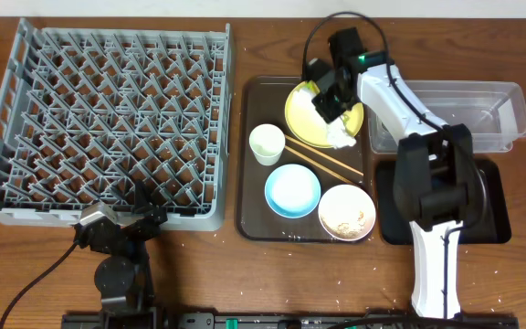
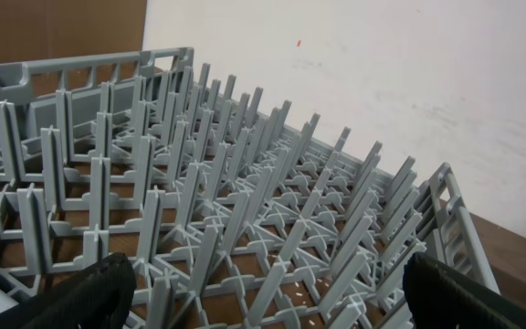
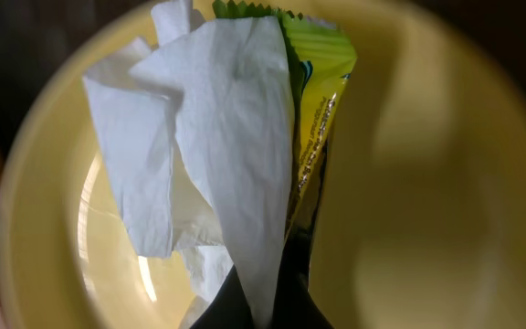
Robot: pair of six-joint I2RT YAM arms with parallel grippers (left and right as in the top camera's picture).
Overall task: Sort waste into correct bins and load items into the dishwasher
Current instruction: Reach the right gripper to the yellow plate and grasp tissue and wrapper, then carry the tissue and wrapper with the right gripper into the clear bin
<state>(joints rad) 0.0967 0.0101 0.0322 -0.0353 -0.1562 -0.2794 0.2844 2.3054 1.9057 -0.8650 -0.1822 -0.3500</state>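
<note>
The tissue (image 3: 217, 137) and snack wrapper (image 3: 318, 73) were bunched together over the yellow plate (image 3: 427, 183), both pinched in your right claw (image 3: 258, 302), closed tight on them. You were sorting waste, I judged; next you had to carry them to the clear tub (image 1: 482, 110). Your left claw (image 2: 272, 297) sat spread wide, empty, by the rack (image 2: 245, 183).

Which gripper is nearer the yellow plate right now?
Right. The right gripper is directly over the plate, its fingers pinching the tissue; the left gripper sits open at the dish rack's near edge, well away.
</note>
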